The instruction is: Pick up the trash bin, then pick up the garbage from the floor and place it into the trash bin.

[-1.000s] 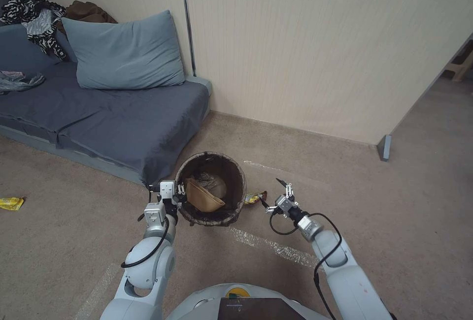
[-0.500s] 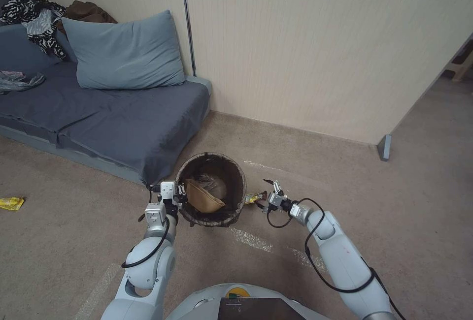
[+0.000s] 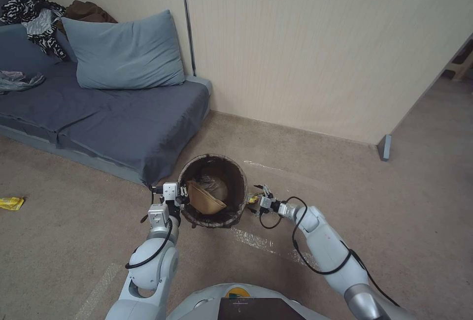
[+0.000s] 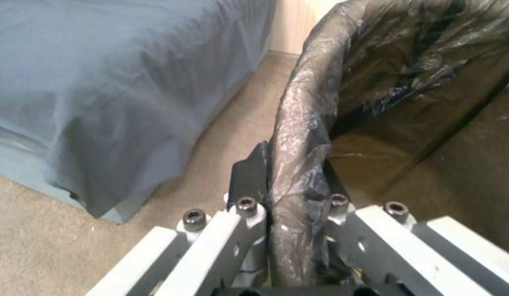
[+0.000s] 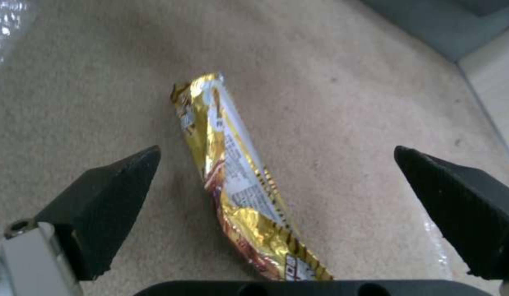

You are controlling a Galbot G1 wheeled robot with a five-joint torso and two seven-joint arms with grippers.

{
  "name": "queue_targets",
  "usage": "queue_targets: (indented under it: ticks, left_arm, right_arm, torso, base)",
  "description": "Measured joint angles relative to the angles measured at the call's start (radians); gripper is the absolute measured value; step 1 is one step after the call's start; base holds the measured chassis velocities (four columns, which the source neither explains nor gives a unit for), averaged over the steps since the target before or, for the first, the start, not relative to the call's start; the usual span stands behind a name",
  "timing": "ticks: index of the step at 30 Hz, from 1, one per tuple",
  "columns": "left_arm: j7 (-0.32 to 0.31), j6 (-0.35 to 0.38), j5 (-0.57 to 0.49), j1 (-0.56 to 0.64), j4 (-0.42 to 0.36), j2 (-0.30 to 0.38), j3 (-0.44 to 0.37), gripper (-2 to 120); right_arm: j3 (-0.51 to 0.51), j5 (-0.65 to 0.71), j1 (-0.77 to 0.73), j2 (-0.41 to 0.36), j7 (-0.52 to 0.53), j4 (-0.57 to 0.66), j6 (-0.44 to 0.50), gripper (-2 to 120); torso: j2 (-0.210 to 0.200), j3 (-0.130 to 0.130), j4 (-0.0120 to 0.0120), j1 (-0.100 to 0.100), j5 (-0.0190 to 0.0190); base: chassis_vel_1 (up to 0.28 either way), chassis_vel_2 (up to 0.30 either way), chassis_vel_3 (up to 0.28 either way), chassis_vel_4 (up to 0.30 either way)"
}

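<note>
Closing on the litter is the step in hand: the right gripper [image 3: 257, 201] is low over the tan carpet [image 3: 394, 221] w/ jaws spread wide and nothing in them, and the crinkled gold-yellow foil snack wrapper [image 5: 240, 176] lies flat btwn the two black fingertips [image 5: 109, 197] in the right wrist view. From the head view the wrapper [image 3: 253, 198] sits just beside the small round bin w/ dark brown bag liner [image 3: 213, 197], on its right side.

How to do it well, imo:
- Wrapper runs lengthwise along the gripper's axis, so the jaws close across its narrow width. Good orientation, no need to rotate.
- It sits nearer the one fingertip than the other; shift a little so it's centred, else one finger may shove it sideways before the other arrives.
- Go down till the tips brush the carpet pile. Foil is thin and flat, so a high close prob. slips over it.
- Close slow and let the foil buckle up into a ridge for the pads to bite.
- Watch the bin wall close by; don't knock it on the descent.

Left gripper [image 4: 290, 193] is clamped tight on the bin's rim, one finger outside, one inside, liner plastic pinched btwn them. Bin sits beside the grey-blue couch [image 3: 98, 113]; a tan paper bag [image 3: 207, 199] is already inside. Another yellow wrapper [image 3: 11, 203] lies well apart, far left on the floor.
</note>
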Motion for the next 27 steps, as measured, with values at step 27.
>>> queue_targets:
  ticks: [27]
  left_arm:
    - [0.000,-0.005,0.009,0.012,-0.001,0.000,0.005,5]
  right_arm:
    - [-0.030,-0.005,0.165,0.025,0.074,-0.234,-0.087,100]
  torso:
    - [0.000,0.000,-0.0002,0.000,0.0000]
  base:
    - [0.000,0.000,0.000,0.000]
